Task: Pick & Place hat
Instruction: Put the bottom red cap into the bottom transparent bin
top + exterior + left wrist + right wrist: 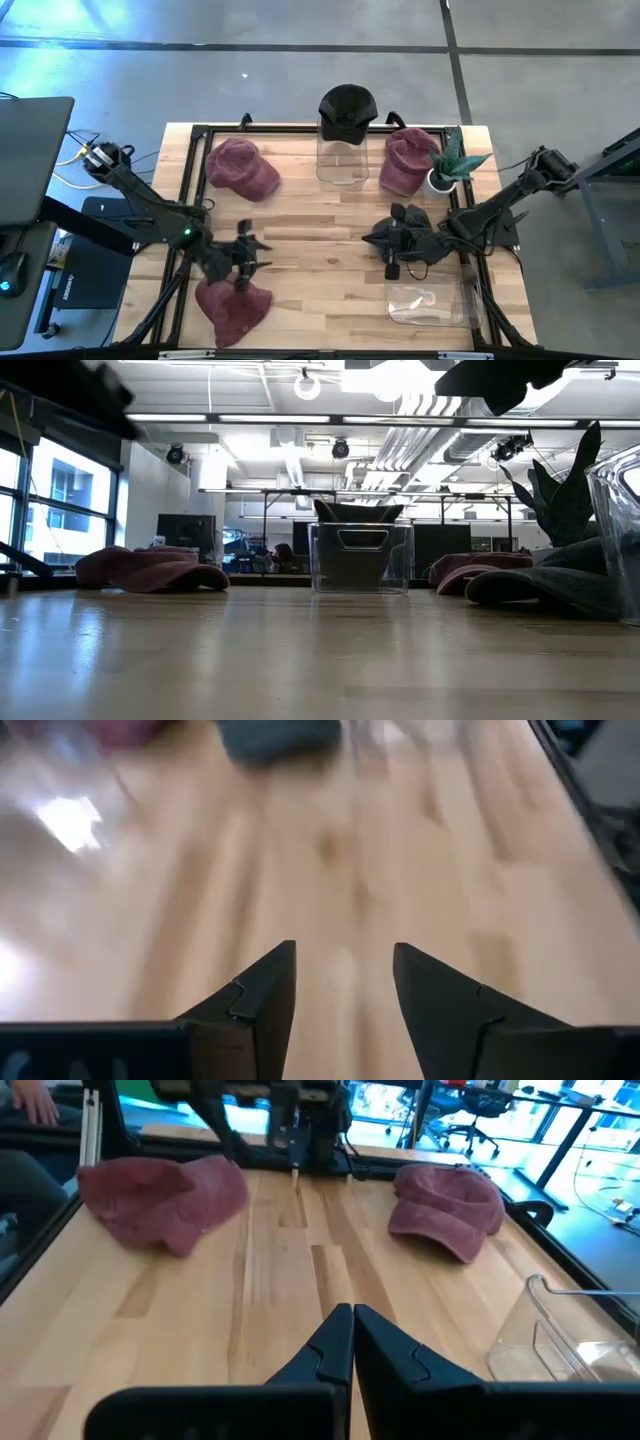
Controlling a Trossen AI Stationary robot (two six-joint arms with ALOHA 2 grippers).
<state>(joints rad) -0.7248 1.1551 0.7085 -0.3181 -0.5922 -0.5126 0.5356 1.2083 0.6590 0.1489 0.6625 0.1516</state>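
Starting at the table's near edge, we see a maroon hat (232,305) lying just beside the left gripper (245,255), whose fingers stand moderately apart over bare wood, holding nothing. Opposite, a tall clear bin (428,303) sits on the near right. Just beyond it the right gripper (350,1342) is pinched fully closed and looks empty, with a dark hat (545,585) slumped on the table beside it. Farther back lie two more maroon hats, one left (241,167) and one right (406,160), with a black hat (347,108) perched on a tall clear bin (342,160) between them. We judge these caps light, soft and floppy. The crown would crumple, so we would pinch the stiffer brim or a fold at its seam.
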